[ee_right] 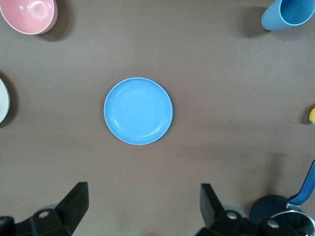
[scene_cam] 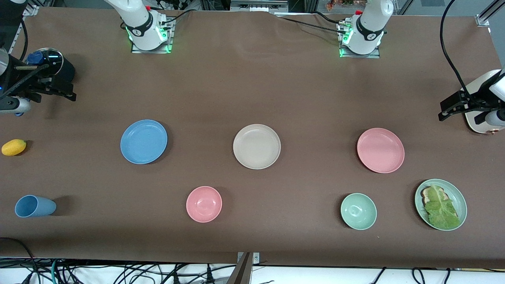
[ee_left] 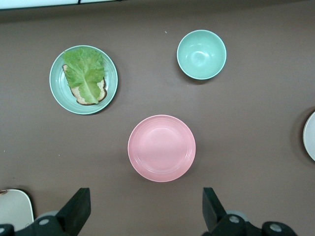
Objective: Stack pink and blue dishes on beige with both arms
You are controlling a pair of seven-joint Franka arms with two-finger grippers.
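Three plates lie in a row across the table's middle. The beige plate (scene_cam: 257,146) is in the centre, with the blue plate (scene_cam: 143,141) toward the right arm's end and the pink plate (scene_cam: 380,150) toward the left arm's end. Nothing is stacked on any of them. My left gripper (ee_left: 146,206) hangs open and empty, high over bare table beside the pink plate (ee_left: 161,148). It shows at the edge of the front view (scene_cam: 442,110). My right gripper (ee_right: 142,204) hangs open and empty, high beside the blue plate (ee_right: 138,110); it also appears in the front view (scene_cam: 71,91).
Nearer the front camera stand a pink bowl (scene_cam: 204,204), a mint bowl (scene_cam: 358,211), a green plate with toast and lettuce (scene_cam: 458,195) and a blue cup on its side (scene_cam: 34,206). A lemon (scene_cam: 14,147), a lidded pot (scene_cam: 51,63) and a cream toaster (scene_cam: 479,122) sit at the table's ends.
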